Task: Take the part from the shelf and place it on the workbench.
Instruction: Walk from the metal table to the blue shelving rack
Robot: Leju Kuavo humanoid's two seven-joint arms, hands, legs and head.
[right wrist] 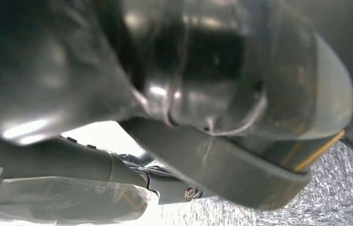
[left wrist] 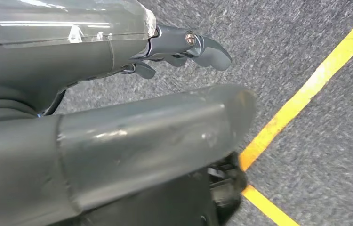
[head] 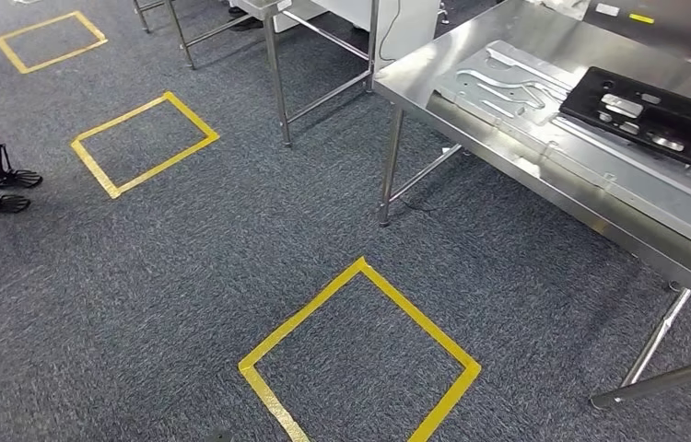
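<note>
Both arms hang at the robot's sides, so each wrist camera looks down at the grey carpet (head: 231,258). This is a posture for walking, not for reaching.

The left hand (left wrist: 118,122) holds nothing. Its thick thumb and its darker fingers (left wrist: 207,47) stand apart, and bare carpet and a strip of yellow tape (left wrist: 306,89) show in the gap between them. The right hand (right wrist: 179,165) is blurred and dark, so whether its fingers are spread or closed cannot be told.

In the head view, a yellow taped square (head: 415,313) lies on the floor at lower centre, just beside the workbench (head: 544,37). It probably marks a standing position in front of the bench.

The steel workbench occupies the upper right of the frame. A silvery pressed sheet-metal panel (head: 526,87) lies flat on it. A long black moulded part (head: 655,115) rests on the panel's right portion and runs off the right edge of the frame. The black part is shallow and has recesses holding pale inserts. It lies level and fully supported.

Whether this black part is the one the task names cannot be told. If it is, the placing step is done.
</note>
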